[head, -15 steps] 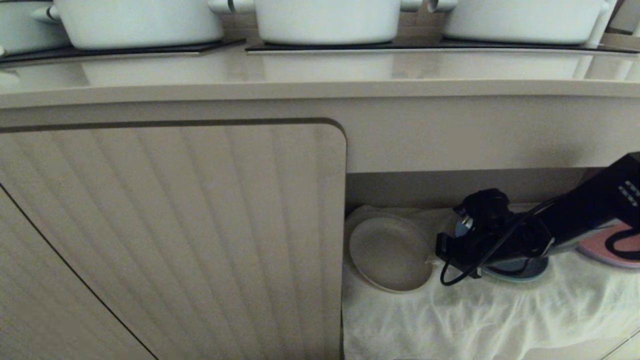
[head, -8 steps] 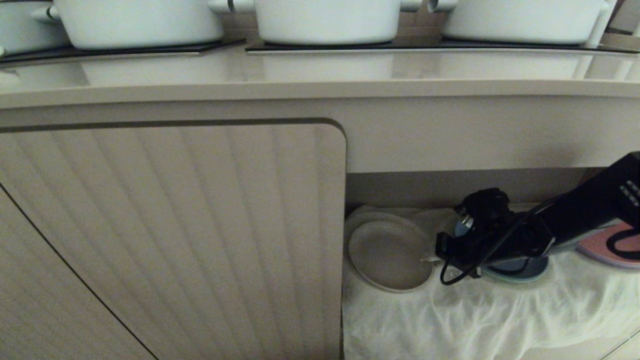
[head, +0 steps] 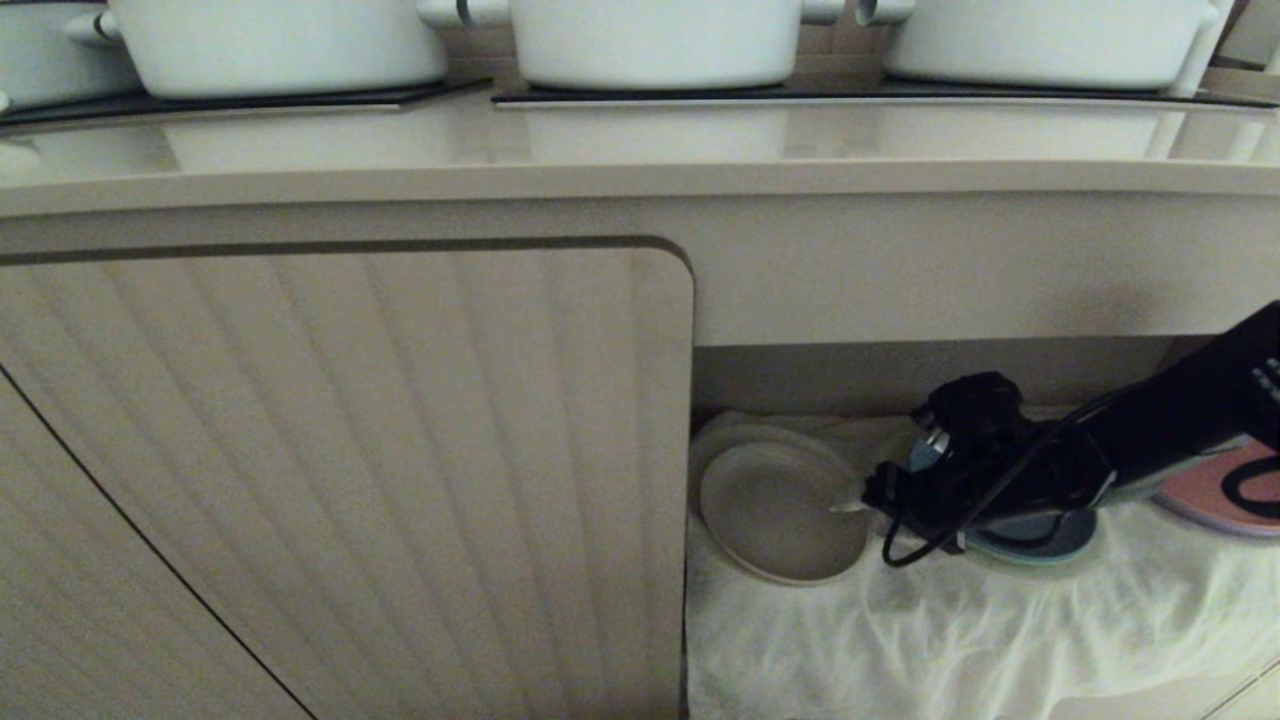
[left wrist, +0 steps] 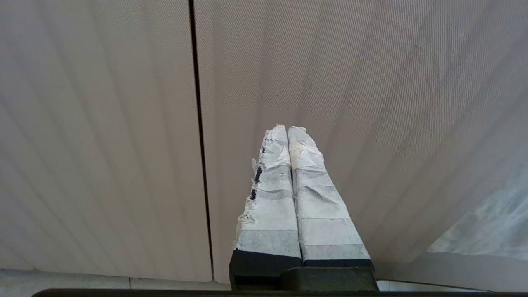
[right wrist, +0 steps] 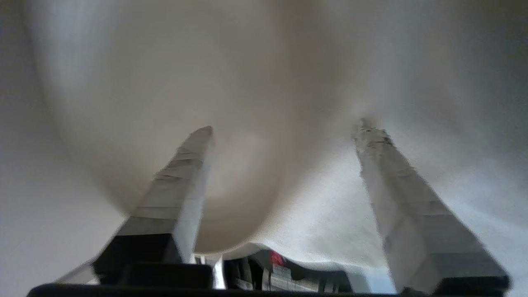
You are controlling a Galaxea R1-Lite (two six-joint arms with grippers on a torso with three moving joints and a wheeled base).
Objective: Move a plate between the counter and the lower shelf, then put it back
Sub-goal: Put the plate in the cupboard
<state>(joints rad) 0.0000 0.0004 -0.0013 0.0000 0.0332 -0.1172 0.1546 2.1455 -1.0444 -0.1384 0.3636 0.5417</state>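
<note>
From the head camera, the long smooth beige counter (head: 640,175) runs across the top, with four white pots (head: 655,40) standing at its far edge on black inset panels (head: 800,93). Below it on the left is a ribbed beige cabinet door (head: 340,470). To the right of the door opens the lower shelf (head: 900,375), a beige-walled recess whose floor is draped in a wrinkled white cloth (head: 950,630). The small round cream-beige plate (head: 780,512) lies flat on that cloth at the left end of the recess, just beside the door's edge. The black right arm reaches in from the right, and the right gripper (head: 850,505) sits at the plate's right rim, one pale fingertip over the rim. Under the arm lies a blue plate (head: 1040,540), and a pink plate (head: 1215,495) lies farther right, partly hidden by the arm.

In the left wrist camera, the left gripper (left wrist: 287,132) hangs in front of the ribbed door, its two white-taped fingers (left wrist: 272,194) pressed together with nothing between them.

In the right wrist camera, the right gripper (right wrist: 284,128) has its taped fingers (right wrist: 177,185) spread wide apart. The cream plate (right wrist: 231,103) fills the blurred space beyond and between them, with white cloth (right wrist: 433,103) to one side. The fingers do not clamp the plate; whether either touches it cannot be told.
</note>
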